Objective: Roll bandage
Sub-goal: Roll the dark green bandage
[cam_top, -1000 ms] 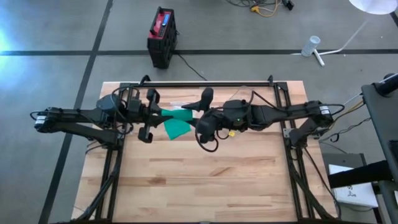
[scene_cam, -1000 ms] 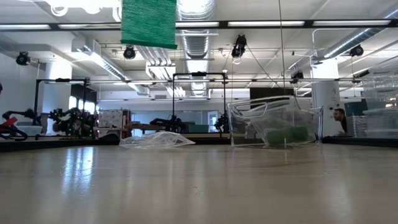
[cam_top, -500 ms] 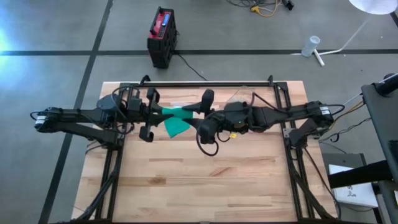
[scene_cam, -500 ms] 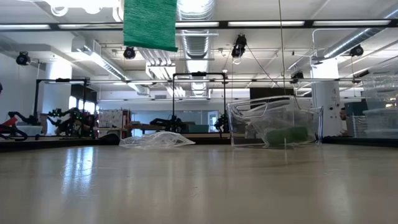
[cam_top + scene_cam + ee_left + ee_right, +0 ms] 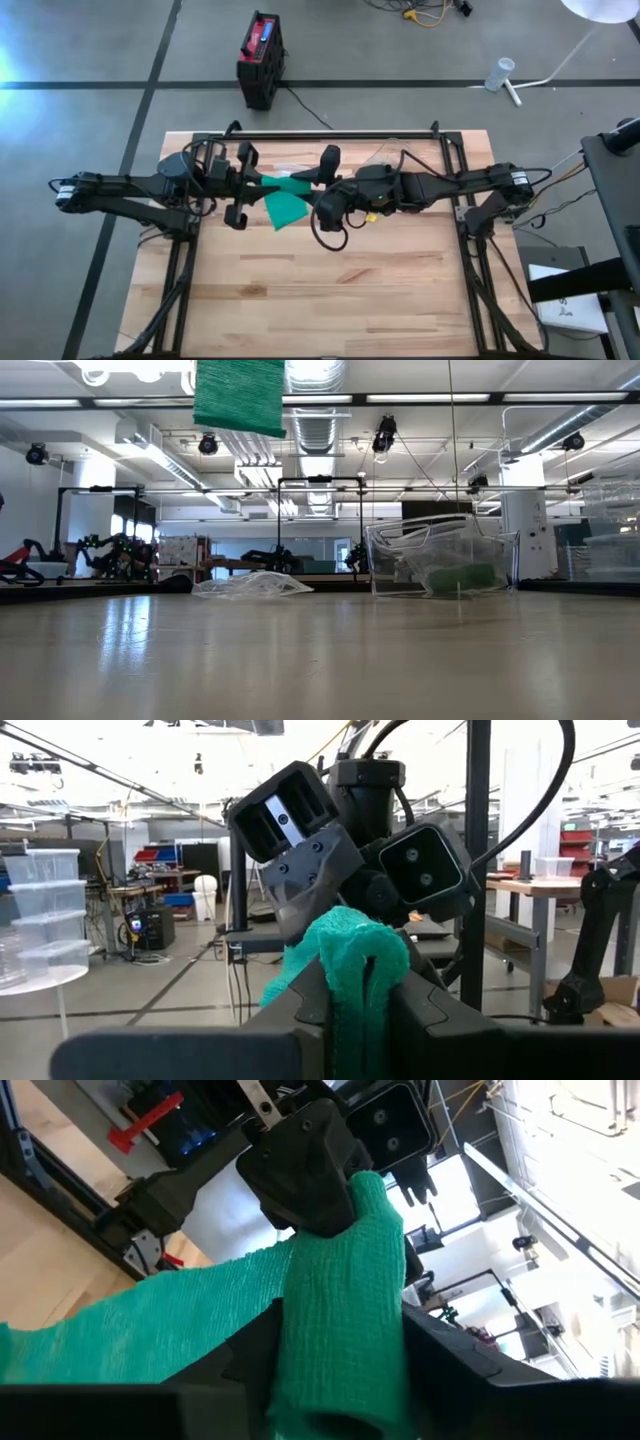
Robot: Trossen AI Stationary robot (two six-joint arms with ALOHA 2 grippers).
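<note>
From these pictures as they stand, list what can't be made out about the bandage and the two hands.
- Low view: the green bandage is cut off by the top edge; neither hand shows.
- Right wrist view: the rolled end sits between the fingers, its far side hidden.
- Left wrist view: the free tail is out of view.

Robotics lab — exposed ceiling ducts [image 5: 315,435], other robot rigs [image 5: 110,550], workbenches [image 5: 545,890]
</note>
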